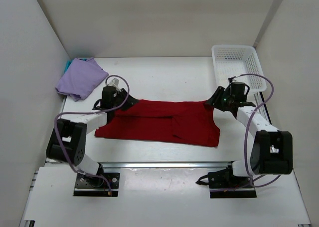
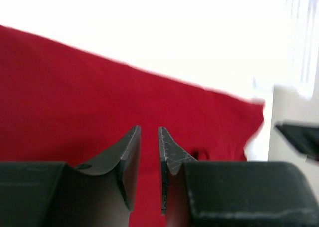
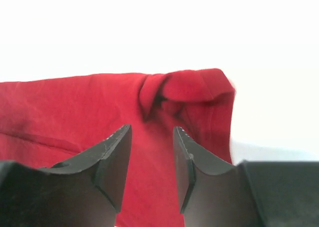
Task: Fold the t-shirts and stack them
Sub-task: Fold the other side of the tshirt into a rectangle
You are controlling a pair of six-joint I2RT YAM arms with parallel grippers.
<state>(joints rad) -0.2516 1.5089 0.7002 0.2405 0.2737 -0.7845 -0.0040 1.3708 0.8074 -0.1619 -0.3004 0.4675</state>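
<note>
A white table (image 1: 164,75) sits inside plain white walls (image 1: 149,17) on three sides. A white basket (image 1: 234,62) stands in the far right corner. The light is bright.

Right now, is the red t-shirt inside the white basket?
No, the red t-shirt lies spread on the table between the arms, while the white basket stands apart at the far right.

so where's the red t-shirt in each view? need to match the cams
Top external: red t-shirt lies spread flat across the table's middle, between the two grippers.
Left wrist: fills the left and centre behind the fingers, its far edge slanting down to the right.
Right wrist: spans the middle band, beyond the fingers.
Shared landmark: the shirt's bunched right corner.
</note>
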